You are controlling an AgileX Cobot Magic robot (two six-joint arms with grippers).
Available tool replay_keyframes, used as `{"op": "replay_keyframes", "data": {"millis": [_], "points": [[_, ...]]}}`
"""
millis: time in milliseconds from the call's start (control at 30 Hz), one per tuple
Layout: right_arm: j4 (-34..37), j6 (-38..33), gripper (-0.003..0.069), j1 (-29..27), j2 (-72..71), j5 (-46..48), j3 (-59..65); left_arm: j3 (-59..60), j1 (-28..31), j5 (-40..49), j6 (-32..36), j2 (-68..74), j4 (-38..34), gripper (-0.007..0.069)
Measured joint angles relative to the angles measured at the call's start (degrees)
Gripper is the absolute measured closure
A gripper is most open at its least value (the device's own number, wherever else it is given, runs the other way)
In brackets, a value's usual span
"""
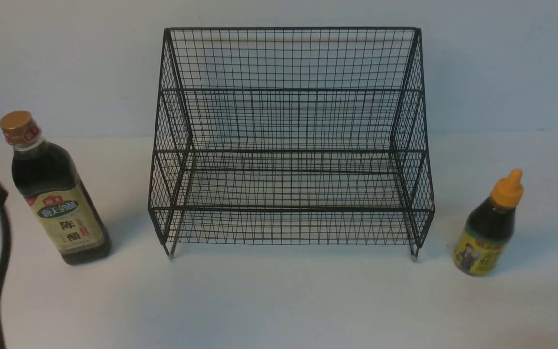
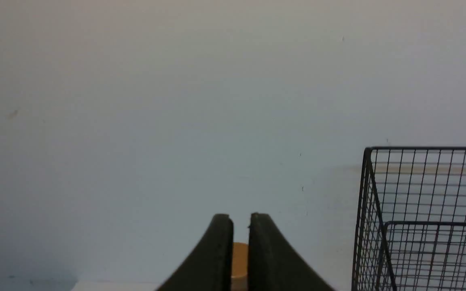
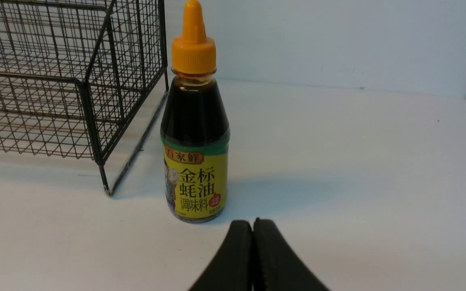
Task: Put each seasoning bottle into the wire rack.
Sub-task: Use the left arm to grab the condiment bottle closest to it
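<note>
Where the tall bottle [image 1: 56, 194] stands, a black cable [image 1: 2, 271] loops just beside.

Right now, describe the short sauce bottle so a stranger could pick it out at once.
Start at the black wire rack on the white table. To its right, apart from it, stands the oyster sauce bottle. Unlike the taller vinegar bottle on the left with its gold-brown cap, it has a pointed orange nozzle and yellow label.

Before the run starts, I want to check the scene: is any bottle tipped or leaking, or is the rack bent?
Nothing stands out. The vinegar bottle and the oyster sauce bottle stand upright and capped beside the wire rack, which sits level. No spill shows.
</note>
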Motion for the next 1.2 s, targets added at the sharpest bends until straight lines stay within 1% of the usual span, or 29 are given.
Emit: {"op": "replay_keyframes", "data": {"millis": [167, 233, 267, 333, 367, 400, 433, 467, 533, 733, 1033, 1200], "points": [[0.0, 0.0, 0.0673, 0.0, 0.0, 0.0, 0.0, -4.7, 0.0, 0.0, 0.0, 8.1, 0.0, 0.0421], [0.0, 0.0, 0.0673, 0.0, 0.0, 0.0, 0.0, -6.0, 0.0, 0.0, -0.4, 10.2, 0.0, 0.0352], [0.0, 0.0, 0.0673, 0.0, 0.0, 0.0, 0.0, -6.2, 0.0, 0.0, -0.4, 10.7, 0.0, 0.0344], [0.0, 0.0, 0.0673, 0.0, 0.0, 0.0, 0.0, -7.1, 0.0, -0.1, -0.5, 12.6, -0.1, 0.0274], [0.0, 0.0, 0.0673, 0.0, 0.0, 0.0, 0.0, -7.8, 0.0, -0.5, -0.5, 14.8, -1.0, 0.0212], [0.0, 0.0, 0.0673, 0.0, 0.0, 0.0, 0.0, -8.3, 0.0, -0.9, -0.5, 16.1, -1.9, 0.0182], [0.0, 0.0, 0.0673, 0.0, 0.0, 0.0, 0.0, -8.4, 0.0, -0.9, -0.5, 16.3, -1.9, 0.0182], [0.0, 0.0, 0.0673, 0.0, 0.0, 0.0, 0.0, -9.2, 0.0, -1.6, -0.5, 18.0, -3.4, 0.0148], [0.0, 0.0, 0.0673, 0.0, 0.0, 0.0, 0.0, -10.6, 0.0, -2.6, -0.5, 20.5, -5.5, 0.0106], [0.0, 0.0, 0.0673, 0.0, 0.0, 0.0, 0.0, -12.8, 0.0, -3.6, 1.1, 25.5, -6.7, 0.0091], [0.0, 0.0, 0.0673, 0.0, 0.0, 0.0, 0.0, -13.0, 0.0, -5.6, 6.3, 27.7, -9.2, 0.0091], [0.0, 0.0, 0.0673, 0.0, 0.0, 0.0, 0.0, -13.2, 0.0, -6.0, 7.0, 29.1, -10.2, 0.0091]]}}
